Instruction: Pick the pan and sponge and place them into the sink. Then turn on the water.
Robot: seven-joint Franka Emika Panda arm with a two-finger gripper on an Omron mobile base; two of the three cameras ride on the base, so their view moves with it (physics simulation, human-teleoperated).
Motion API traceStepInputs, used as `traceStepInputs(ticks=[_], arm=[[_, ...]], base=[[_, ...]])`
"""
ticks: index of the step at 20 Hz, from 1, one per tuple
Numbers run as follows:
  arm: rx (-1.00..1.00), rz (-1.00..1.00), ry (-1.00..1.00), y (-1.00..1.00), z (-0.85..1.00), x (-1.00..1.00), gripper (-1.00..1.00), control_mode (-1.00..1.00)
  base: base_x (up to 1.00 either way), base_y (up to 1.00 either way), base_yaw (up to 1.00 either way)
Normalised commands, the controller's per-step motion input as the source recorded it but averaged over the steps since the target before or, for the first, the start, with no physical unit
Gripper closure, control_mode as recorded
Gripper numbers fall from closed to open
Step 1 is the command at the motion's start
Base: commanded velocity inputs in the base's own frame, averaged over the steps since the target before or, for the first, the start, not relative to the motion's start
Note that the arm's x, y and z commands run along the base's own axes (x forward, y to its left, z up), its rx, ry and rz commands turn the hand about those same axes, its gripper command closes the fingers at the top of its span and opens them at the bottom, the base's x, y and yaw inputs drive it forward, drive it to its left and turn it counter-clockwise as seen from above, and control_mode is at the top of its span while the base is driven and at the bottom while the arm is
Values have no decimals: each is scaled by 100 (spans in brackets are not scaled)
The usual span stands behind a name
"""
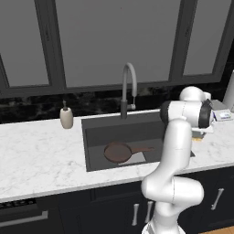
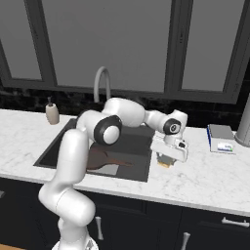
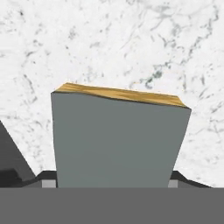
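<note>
1. Pan (image 1: 118,151) lies flat on the floor of the sink (image 1: 91,137), away from the claw (image 2: 166,161) on its front side, handle pointing back toward the claw. That half of the placing looks done.
2. Sponge (image 3: 117,139) is not yet in the basin. It sits on the white marble worktop (image 2: 210,178) directly under the claw, just beside the sink's near rim, grey-green face toward the hand camera and yellow body showing along its far edge.
3. Claw is down over the sponge with a finger tip at each side of it; whether the pads already press it I cannot tell, so a firm hold is not certain.
4. Left to do, by my reading: close on the sponge, carry it over the rim, drop it in, then turn on the faucet (image 1: 129,87); no water runs.
5. Room: the rim is the one edge to clear, and open basin floor lies between it and the pan. A blue-and-white box (image 2: 220,139) lies well apart beyond the claw, away from the sink.
</note>
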Motion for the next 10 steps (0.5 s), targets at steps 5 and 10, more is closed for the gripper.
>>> traceStepInputs(ticks=[5,10], arm=[[-12,13,-6,91,62,-53,100,-100],[-3,5,0,100,46,-39,100,-100]], base=[[0,0,0],[0,0,0]])
